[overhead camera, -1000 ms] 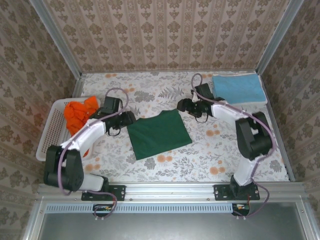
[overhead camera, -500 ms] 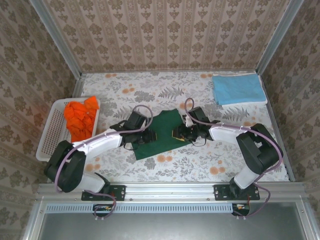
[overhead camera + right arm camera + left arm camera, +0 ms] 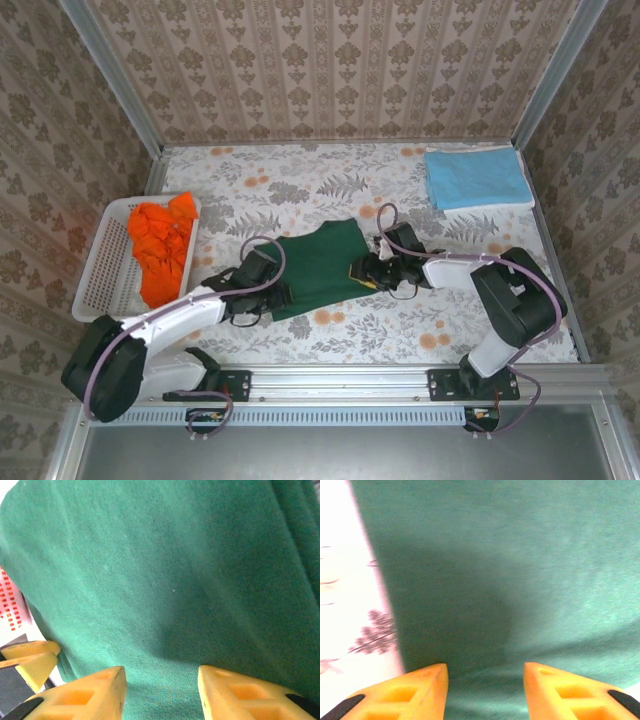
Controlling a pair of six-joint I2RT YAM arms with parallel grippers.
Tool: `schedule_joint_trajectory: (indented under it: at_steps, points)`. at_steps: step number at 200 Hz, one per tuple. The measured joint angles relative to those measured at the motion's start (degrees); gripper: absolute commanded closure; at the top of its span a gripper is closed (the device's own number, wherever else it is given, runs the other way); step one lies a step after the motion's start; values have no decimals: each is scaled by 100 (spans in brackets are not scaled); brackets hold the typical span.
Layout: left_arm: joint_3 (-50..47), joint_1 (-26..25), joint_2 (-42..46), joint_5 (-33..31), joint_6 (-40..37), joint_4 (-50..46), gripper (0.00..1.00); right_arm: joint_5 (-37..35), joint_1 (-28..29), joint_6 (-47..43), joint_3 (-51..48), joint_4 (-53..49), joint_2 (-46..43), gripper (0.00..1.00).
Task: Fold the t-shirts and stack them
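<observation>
Floral table (image 3: 440, 300), boxed in by patterned wallpaper walls (image 3: 330, 70) on 3 sides. Nearest the arm bases, the left pincer (image 3: 484, 675) sits low at the near-left corner of the dark green t-shirt (image 3: 320, 262). Its jaws are parted to a middling gap w/ cloth lying under and ahead of them, nothing pinched as far as the wrist view shows. Just beyond, the right pincer (image 3: 161, 672) is at the shirt's right edge, likewise parted over green cloth, no grip visible. The green shirt lies mid-table as a flat, roughly square fold, slightly skewed. Left of it, the orange t-shirts (image 3: 160, 240) are heaped loose in the white basket (image 3: 100, 285) at the table's left edge. Far right corner: light blue t-shirt (image 3: 476, 178), folded flat. Handling, my read: light, limp knit w/ no stiffness, so it'll sag from any pinch and layers may slide apart; not fragile, not slippery. Best hold is prob. 2 corners along one edge, pincers well apart, catching all layers so the panel lifts even & doesn't bunch. A single grab mid-panel would likely crumple the fold.
</observation>
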State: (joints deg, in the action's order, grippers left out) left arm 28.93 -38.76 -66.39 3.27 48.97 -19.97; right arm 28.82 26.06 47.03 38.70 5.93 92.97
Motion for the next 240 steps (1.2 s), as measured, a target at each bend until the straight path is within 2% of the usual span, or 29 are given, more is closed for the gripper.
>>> schedule_joint_trajectory:
  at_steps: [15,34,58,72,99,133,156,193,211,240]
  points:
    - [55,184,170,-81,-42,-328,50,-149,-33,42,-31,-94,-173,48]
    - [367,527,251,-76,-144,-638,52,-365,-33,37,4,-243,-448,57]
    - [1152,868,83,81,-365,-682,66,-551,-33,-11,525,-542,-461,73]
    - [1733,918,-260,214,-511,-599,76,-597,-33,-57,1067,-638,-229,78]
    - [2610,920,-1207,522,-713,-232,80,-601,-33,-162,2140,-717,564,82]
    - [3053,1014,-2553,859,-938,140,81,-507,-46,-249,3213,-1038,1700,83]
    - [2981,1329,-3171,905,-1067,214,80,-428,-125,-317,3766,-1316,2352,83]
    - [2494,2124,-3318,1244,-1126,793,76,-240,-466,-328,4100,-1541,2894,83]
    - [2361,2234,-3296,1412,-1130,1071,73,-170,-570,-315,4113,-1539,2898,81]
    - [2232,2247,-3220,1539,-1139,1303,61,-94,-699,-286,4113,-1537,2900,78]
